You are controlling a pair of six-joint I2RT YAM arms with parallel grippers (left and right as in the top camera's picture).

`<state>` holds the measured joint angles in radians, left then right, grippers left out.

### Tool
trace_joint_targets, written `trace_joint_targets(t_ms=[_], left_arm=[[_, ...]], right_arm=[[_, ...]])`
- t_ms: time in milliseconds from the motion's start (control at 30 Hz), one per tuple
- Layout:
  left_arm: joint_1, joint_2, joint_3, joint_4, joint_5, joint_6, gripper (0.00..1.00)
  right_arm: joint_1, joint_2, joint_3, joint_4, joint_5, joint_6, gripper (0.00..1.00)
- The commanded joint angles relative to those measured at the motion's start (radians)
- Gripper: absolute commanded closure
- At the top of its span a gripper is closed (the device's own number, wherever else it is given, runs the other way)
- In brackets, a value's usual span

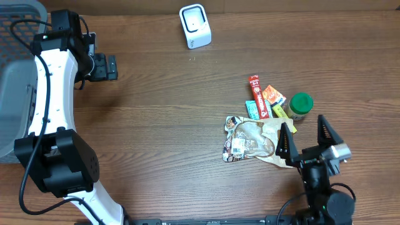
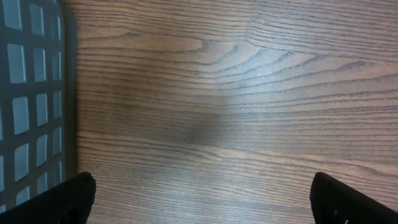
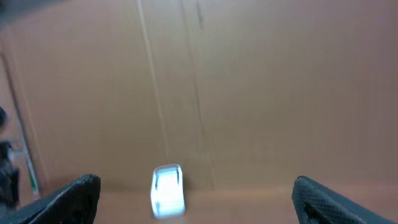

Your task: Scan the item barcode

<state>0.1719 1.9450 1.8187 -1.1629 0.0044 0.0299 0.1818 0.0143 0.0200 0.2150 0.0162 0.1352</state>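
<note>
Left gripper (image 1: 112, 67) upper left beside grey mesh basket (image 1: 12, 94), fingers wide apart, empty; right gripper (image 1: 303, 128) lower right, same, beside crinkled foil snack pouch (image 1: 249, 140); small coloured packets (image 1: 262, 100) touching it; white boxy scanner (image 1: 195, 25) top centre; risk: packets dragged along, slack pouch folds over barcode.

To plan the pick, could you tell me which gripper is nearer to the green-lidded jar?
Right. The right gripper is just short of the green-lidded jar, on its robot side; the left gripper is far off, beside the grey basket.
</note>
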Motion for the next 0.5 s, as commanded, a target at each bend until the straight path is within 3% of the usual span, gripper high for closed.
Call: trace_joint_targets(t_ms=[0, 233, 467], left_arm=[[-0.005, -0.009, 0.011, 0.0, 0.004, 0.016, 0.0], [-0.005, -0.009, 0.011, 0.0, 0.004, 0.016, 0.01], [-0.005, -0.009, 0.011, 0.0, 0.004, 0.016, 0.0]], right_arm=[[-0.015, -0.011, -0.012, -0.069, 0.016, 0.034, 0.0], [-0.044, -0.011, -0.012, -0.233, 0.015, 0.034, 0.0], [-0.121, -0.011, -0.012, -0.284, 0.015, 0.048, 0.0]])
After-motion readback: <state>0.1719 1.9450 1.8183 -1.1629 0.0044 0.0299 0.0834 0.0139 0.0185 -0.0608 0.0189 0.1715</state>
